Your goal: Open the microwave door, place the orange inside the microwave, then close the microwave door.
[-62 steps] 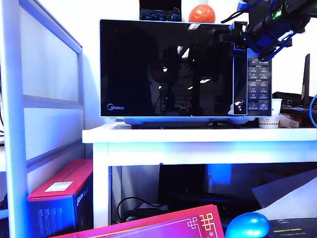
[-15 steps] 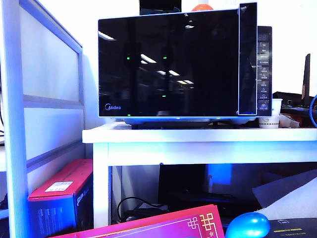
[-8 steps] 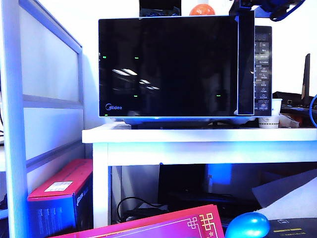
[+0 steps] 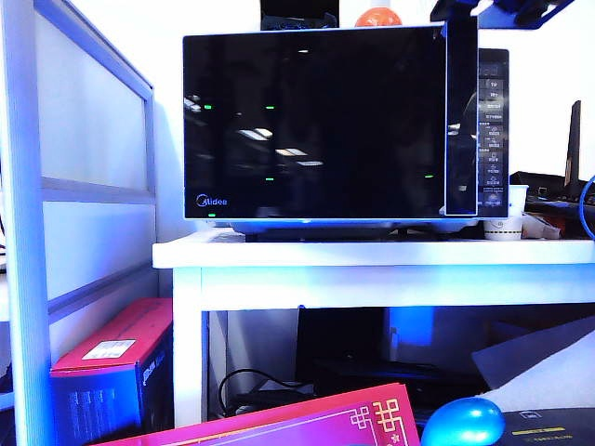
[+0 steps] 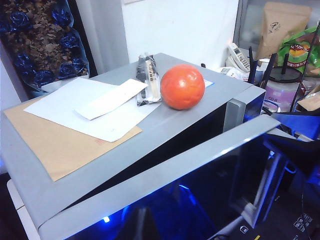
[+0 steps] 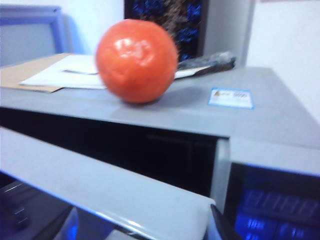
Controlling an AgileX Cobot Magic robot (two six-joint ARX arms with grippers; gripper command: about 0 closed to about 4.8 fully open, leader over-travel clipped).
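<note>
Door [image 4: 316,125] ajar; orange [image 5: 182,86] sits on top at twelve o'clock, smooth, firm, likely to roll — pinch across its middle. Right gripper [image 4: 507,9] above; both grippers' jaws unreadable.

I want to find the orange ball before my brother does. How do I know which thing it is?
Find the big black microwave on the white table and look on its flat grey top. The orange sits there near the front, above the partly open microwave door. Beside it lie flat white papers and a thin dark packet; it is the only round, shiny, orange-red thing.
</note>
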